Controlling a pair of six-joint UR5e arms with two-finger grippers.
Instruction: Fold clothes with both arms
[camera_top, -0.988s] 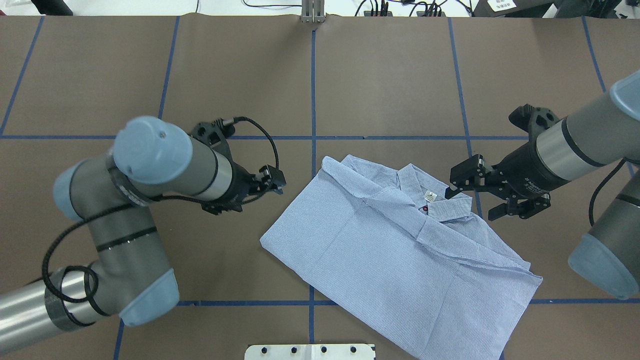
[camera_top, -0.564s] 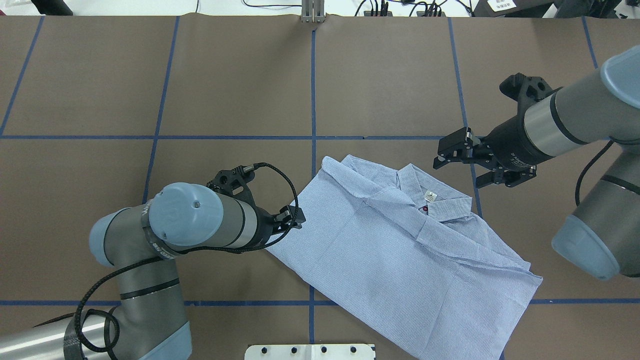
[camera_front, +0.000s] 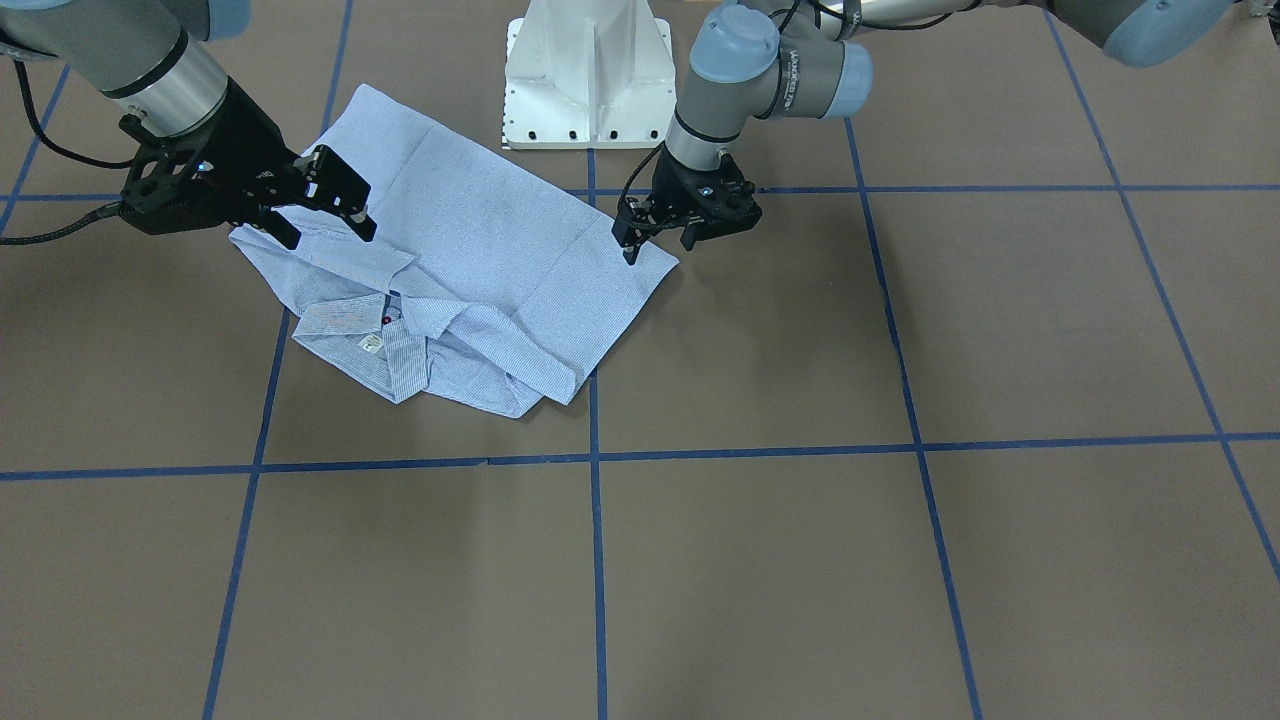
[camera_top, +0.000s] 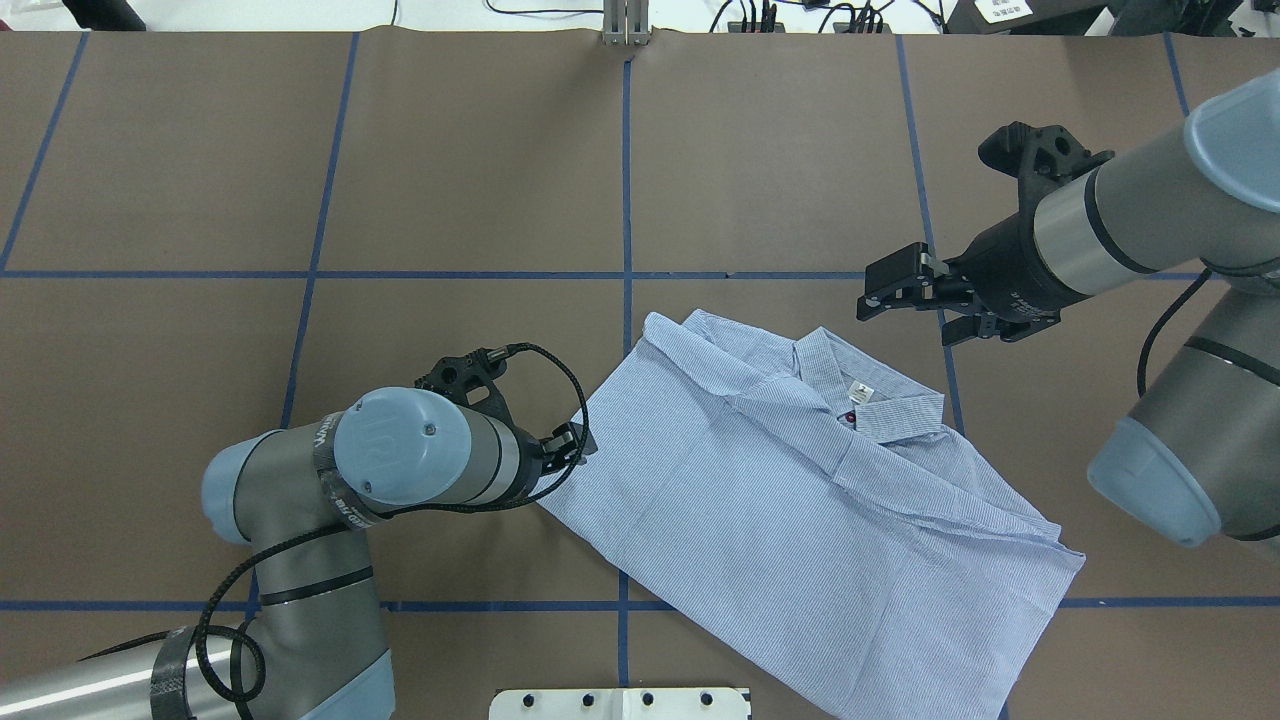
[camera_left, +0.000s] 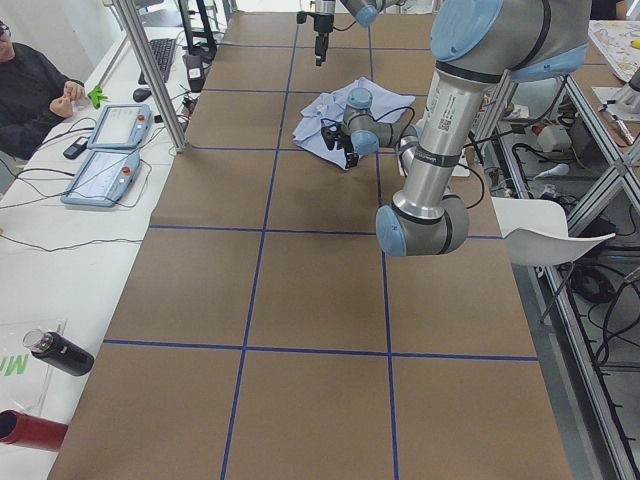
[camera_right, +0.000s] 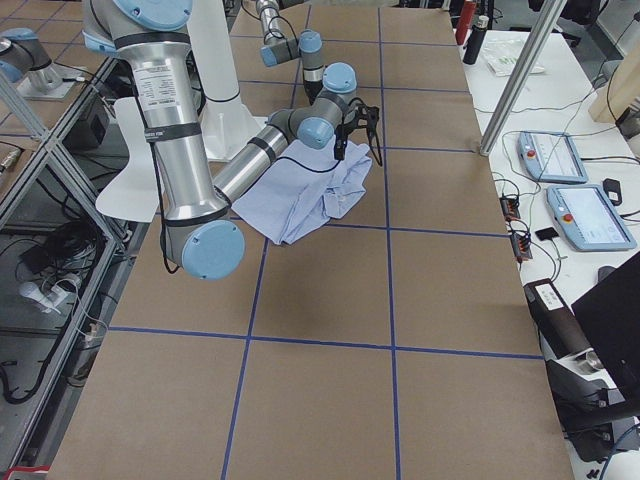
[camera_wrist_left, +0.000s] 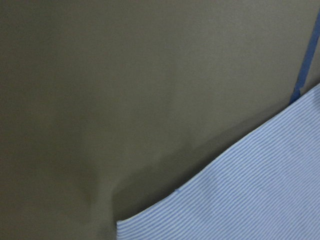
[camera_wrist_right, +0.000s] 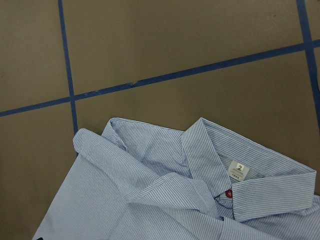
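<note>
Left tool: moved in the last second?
Yes. Overhead, the left tool moved from near the horizontal blue tape line toward the robot, reaching a corner of the shirt.

Right tool (camera_right: 357, 140) high above the table, near the rumpled far end of the striped shirt (camera_right: 300, 200)

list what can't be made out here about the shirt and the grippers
- Whether the left gripper touches the shirt: in the overhead view its own wrist covers it, and the left wrist view shows no fingers.
- Sleeves: seen in no view, likely tucked under the body.
- Neck label small print: too small, even in the right wrist view.
- Shirt's near edge: cut off by the overhead view's bottom edge.
</note>
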